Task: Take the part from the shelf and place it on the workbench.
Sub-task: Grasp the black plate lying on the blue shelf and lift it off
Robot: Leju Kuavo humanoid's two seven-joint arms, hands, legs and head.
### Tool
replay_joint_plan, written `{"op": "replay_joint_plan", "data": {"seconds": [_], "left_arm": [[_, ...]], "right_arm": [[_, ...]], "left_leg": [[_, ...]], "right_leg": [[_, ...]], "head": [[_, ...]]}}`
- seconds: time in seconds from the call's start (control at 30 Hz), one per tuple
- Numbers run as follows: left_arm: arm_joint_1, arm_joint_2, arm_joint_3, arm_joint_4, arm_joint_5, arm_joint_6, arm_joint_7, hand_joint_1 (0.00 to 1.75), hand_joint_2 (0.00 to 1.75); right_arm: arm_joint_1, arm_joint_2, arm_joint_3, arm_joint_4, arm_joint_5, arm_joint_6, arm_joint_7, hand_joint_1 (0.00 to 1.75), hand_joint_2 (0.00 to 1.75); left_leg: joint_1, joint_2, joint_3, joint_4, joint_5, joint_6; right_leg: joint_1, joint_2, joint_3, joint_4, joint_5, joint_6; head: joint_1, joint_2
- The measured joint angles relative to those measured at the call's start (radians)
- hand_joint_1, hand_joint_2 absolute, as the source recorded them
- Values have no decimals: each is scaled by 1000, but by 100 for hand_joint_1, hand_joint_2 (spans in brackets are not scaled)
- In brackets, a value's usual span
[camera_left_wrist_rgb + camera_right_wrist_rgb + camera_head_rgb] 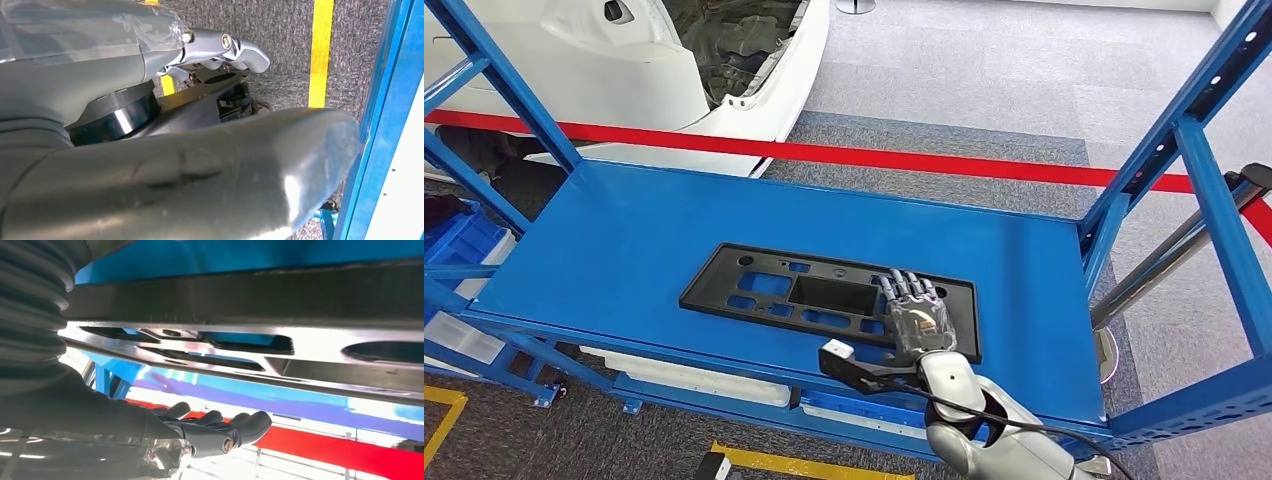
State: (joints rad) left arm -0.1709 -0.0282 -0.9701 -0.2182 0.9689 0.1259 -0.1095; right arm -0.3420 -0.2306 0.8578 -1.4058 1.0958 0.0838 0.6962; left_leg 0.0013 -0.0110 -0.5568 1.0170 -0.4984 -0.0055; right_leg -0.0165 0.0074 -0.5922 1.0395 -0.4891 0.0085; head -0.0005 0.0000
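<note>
Right fingers (908, 288): stretched out flat and side by side, lying over the near right end of the part, palm down. From the right wrist view the fingers (220, 426) reach forward, barely curled, with nothing between them.
Right hand (916, 315): over the part's near right corner, nothing gripped. Whether the palm actually presses on the plastic, I cannot tell.
Right arm (984, 420): silver, coming in from the lower right, a black bracket and a cable at the wrist.
Part (824, 298): a flat black plastic plate, long and rectangular, full of cut-outs with one big rectangular opening near the middle. It lies flat on the shelf, towards the near edge and a little right of centre. The right wrist view shows its edge (240, 347) close up, with blue showing through the holes.
Shelf (624, 240): a blue metal board in a blue frame with uprights at the corners.
Left hand (215, 52): low beside the blue frame, above grey carpet (280, 45) with a yellow line (320, 50). Its thumb (225, 165) looms huge in front; the fingers look barely bent, nothing seen in them.
Behind the shelf: a raised red barrier strap and a white car body (674, 70).
</note>
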Motion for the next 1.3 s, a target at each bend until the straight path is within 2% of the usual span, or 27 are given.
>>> {"op": "replay_joint_plan", "data": {"seconds": [0.37,0.4,0.5,0.53,0.73,0.9,1.03,1.3], "left_arm": [[1,0,0,0,4,0,0,0,0],[1,0,0,0,6,0,0,0,0],[2,0,0,0,9,2,-2,0,0],[2,0,0,0,10,2,-3,0,0],[2,0,0,0,7,13,-19,0,0],[-2,0,0,0,-20,43,-71,0,0],[-6,0,0,-1,-26,44,-108,0,175],[-8,0,0,-2,-25,40,-142,0,175]], "right_arm": [[-1,-1,-24,16,25,1,0,0,175],[-1,-1,-27,18,28,2,0,8,175],[-2,-1,-34,23,39,5,0,139,175],[-2,-1,-36,26,43,5,0,175,175],[-2,-1,-50,39,48,3,0,175,175],[-3,-1,-57,43,38,-11,0,175,175],[-7,-3,-59,44,28,-23,0,175,175],[-23,-6,-58,46,-7,-32,-1,175,175]], "left_leg": [[0,0,0,0,0,0],[0,0,0,0,0,0],[0,0,0,0,0,0],[0,0,0,0,0,0],[0,0,0,0,0,0],[0,0,2,0,0,0],[0,0,4,0,0,0],[-1,0,6,0,0,0]], "right_leg": [[0,0,0,0,0,0],[0,0,0,0,0,0],[0,0,1,0,0,0],[0,0,1,0,0,0],[0,0,0,0,0,0],[0,0,1,0,0,0],[0,0,4,0,0,0],[0,0,6,0,0,0]], "head": [[0,0],[0,0],[0,0],[0,0],[0,0],[-1,0],[-1,0],[-1,0]]}}
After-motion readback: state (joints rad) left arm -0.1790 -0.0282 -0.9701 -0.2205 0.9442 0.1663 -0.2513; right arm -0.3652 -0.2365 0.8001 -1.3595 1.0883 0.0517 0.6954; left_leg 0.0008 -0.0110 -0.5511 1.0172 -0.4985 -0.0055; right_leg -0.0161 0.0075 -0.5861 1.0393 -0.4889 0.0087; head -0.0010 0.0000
